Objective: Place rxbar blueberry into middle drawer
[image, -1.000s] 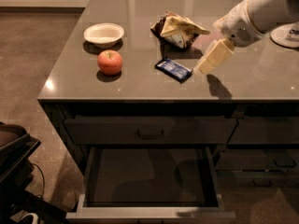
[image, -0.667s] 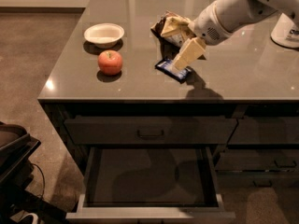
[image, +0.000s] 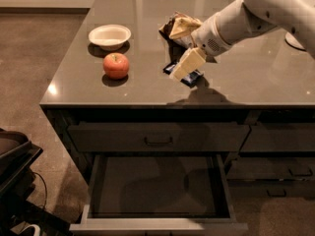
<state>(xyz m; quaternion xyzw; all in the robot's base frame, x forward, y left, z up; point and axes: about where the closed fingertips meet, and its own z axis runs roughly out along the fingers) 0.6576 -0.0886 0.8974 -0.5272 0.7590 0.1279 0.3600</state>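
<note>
The rxbar blueberry (image: 193,77) lies flat on the grey countertop (image: 246,82), dark blue, near the middle. My gripper (image: 185,65), cream-coloured, hangs from the white arm that reaches in from the upper right; it is right over the bar and covers most of it. Whether it touches the bar I cannot tell. The middle drawer (image: 157,225) is pulled wide open below the counter front, with a bare dark floor and a pale front rim.
A red apple (image: 116,65) and a white bowl (image: 109,35) sit left of the bar. A tan-and-brown snack bag (image: 179,27) lies just behind the gripper. The top drawer (image: 157,137) is closed. Narrower drawers (image: 288,171) are at right. A dark object (image: 12,161) stands on the floor at left.
The arm has swung left across the counter, and the gripper has moved from right of the bar to directly over it. The bar, apple and drawer have not moved.
</note>
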